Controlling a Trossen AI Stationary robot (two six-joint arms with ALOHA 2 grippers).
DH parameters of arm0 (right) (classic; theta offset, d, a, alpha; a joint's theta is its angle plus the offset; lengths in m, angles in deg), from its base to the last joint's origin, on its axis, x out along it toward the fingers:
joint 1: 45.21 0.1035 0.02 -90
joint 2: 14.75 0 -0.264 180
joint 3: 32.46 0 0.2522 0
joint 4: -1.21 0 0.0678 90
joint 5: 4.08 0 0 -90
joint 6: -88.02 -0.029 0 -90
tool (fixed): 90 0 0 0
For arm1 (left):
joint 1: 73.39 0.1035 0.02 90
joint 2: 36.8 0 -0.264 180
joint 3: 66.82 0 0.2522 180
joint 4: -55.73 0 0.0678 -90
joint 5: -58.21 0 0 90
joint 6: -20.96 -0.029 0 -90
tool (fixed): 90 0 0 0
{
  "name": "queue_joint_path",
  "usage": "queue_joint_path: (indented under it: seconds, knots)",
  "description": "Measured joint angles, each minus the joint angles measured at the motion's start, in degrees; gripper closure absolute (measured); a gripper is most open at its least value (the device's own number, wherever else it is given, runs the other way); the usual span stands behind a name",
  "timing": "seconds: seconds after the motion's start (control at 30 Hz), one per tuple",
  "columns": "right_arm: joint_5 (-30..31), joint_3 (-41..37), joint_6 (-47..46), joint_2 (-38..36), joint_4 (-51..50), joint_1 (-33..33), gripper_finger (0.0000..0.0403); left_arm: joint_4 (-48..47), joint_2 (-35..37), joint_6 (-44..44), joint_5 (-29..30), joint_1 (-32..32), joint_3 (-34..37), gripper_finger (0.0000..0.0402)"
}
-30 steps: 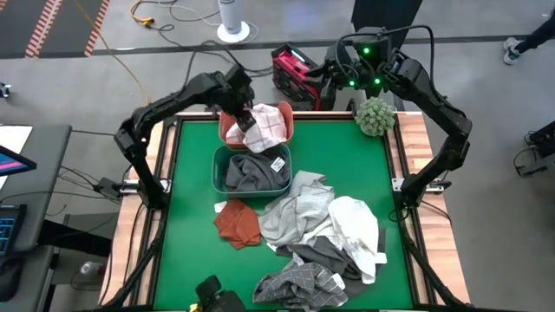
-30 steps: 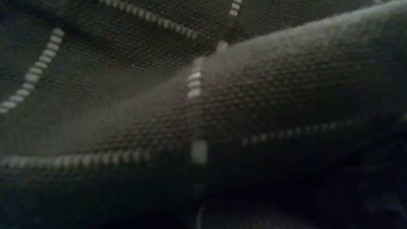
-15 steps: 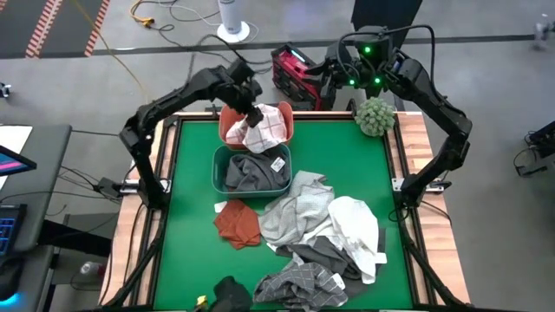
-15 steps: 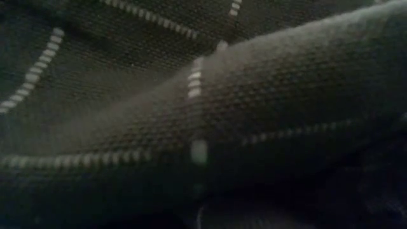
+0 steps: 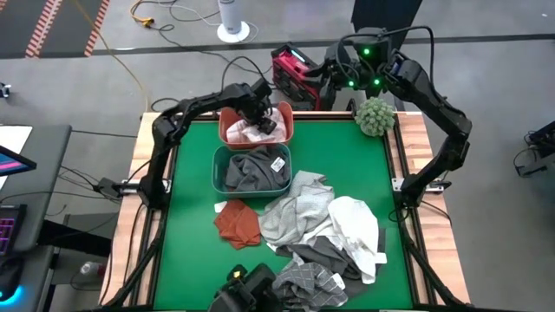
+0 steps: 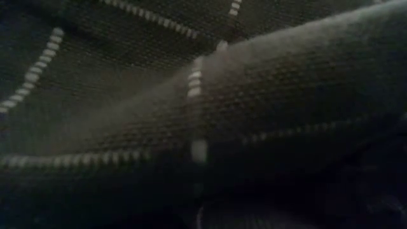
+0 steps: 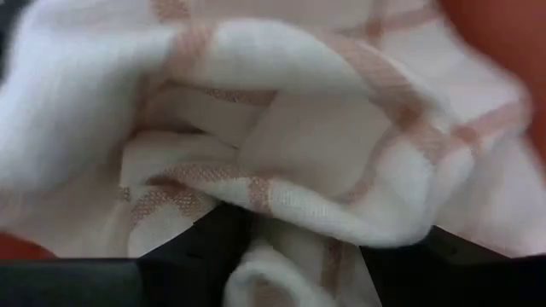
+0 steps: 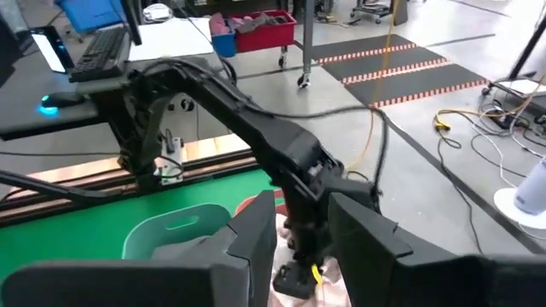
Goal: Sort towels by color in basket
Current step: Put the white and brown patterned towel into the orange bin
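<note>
High view: towel under left gripper.

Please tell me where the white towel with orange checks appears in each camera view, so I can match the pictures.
High view: the white orange-checked towel lies in the orange basket at the table's far edge, under the left gripper.
Low view: not in it; a dark checked cloth fills the picture.
Left wrist view: it fills the picture.
Right wrist view: partly visible, low, behind the right gripper's fingers.
Shared landmark: the orange basket.
</note>
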Motion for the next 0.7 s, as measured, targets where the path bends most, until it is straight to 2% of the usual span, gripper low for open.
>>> queue_joint_path:
  seconds: [0.2,0.33,0.43,0.57,0.7]
  knots:
    - [1.7,0.0,0.3,0.0,0.1,1.4,0.0262,-0.7,2.2,-2.7,1.0,-0.7,-0.8,0.0205]
    - [1.9,0.0,0.5,0.0,0.1,1.6,0.0262,-0.4,7.1,-6.1,1.1,-0.3,-3.3,0.0205]
    - [1.9,0.0,0.5,0.0,0.2,1.6,0.0262,-0.1,10.9,-11.7,1.8,-0.2,-3.8,0.0205]
    - [1.9,0.0,1.4,0.0,0.6,1.6,0.0262,4.7,13.8,-18.2,6.6,-0.6,-3.8,0.0205]
    - [1.9,0.0,1.3,0.0,1.0,1.6,0.0262,10.1,12.3,-18.1,7.6,-0.1,-3.5,0.0205]
